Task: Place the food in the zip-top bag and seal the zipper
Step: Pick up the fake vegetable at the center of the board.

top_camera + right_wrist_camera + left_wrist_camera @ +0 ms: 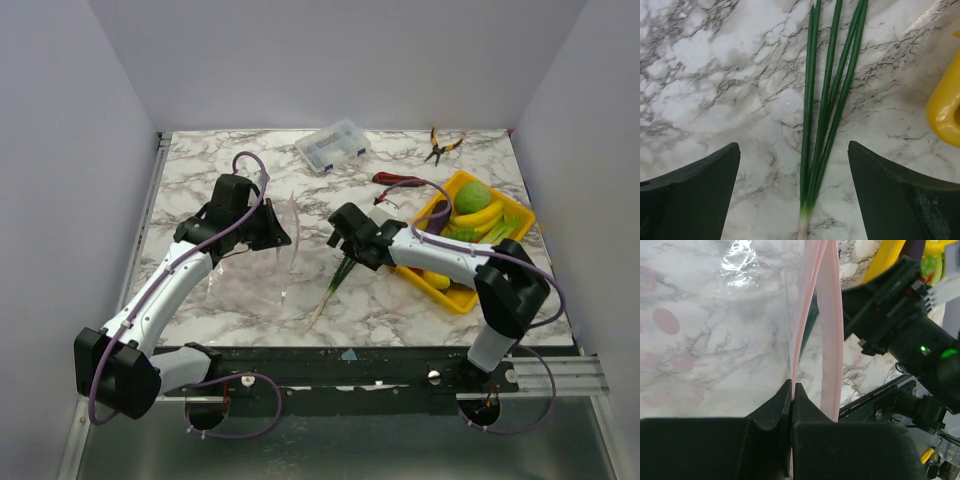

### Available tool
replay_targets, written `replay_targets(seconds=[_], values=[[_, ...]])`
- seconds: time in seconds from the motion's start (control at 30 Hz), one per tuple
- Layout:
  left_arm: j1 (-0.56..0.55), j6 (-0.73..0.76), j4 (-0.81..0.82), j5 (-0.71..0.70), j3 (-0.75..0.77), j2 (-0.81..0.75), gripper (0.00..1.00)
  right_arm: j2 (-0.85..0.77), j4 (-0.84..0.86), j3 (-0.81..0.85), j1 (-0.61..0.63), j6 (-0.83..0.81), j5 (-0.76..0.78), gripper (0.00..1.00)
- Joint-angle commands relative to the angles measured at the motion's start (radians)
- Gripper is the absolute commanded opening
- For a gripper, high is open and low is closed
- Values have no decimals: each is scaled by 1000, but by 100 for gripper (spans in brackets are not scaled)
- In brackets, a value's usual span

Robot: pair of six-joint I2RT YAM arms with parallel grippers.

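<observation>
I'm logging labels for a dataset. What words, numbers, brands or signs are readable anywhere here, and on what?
None can be read.
The zip-top bag shows only pink spots, no letters.
The clear box is too small to show whether it bears a label.
The yellow tray shows no print.

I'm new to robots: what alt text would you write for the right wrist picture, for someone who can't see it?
A long green stalk with a white base lies on a marble table between the two black fingers of the open right pincer, neither touching it. The corner of a yellow tray shows at the right edge.
</observation>
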Motion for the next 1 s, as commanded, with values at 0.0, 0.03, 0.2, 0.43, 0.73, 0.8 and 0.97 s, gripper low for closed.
replay_targets(seconds=[0.0,0.03,0.2,0.43,0.73,0.8,0.97], values=[[3,13,-15,14,18,-21,0,181,-349,239,-12,138,44,91],[2,17,-18,10,21,-23,0,226,-445,303,-12,180,60,92],[2,27,-15,-20,16,-42,0,387,-568,443,-14,184,72,87],[2,39,-19,-32,14,-39,0,373,-402,302,-13,189,34,73],[2,44,-21,-34,13,-30,0,376,-318,248,-20,186,48,44],[2,44,-22,-31,13,-29,0,361,-280,217,-20,184,48,35],[3,44,-29,-41,10,-35,0,289,-236,159,-20,177,89,14]])
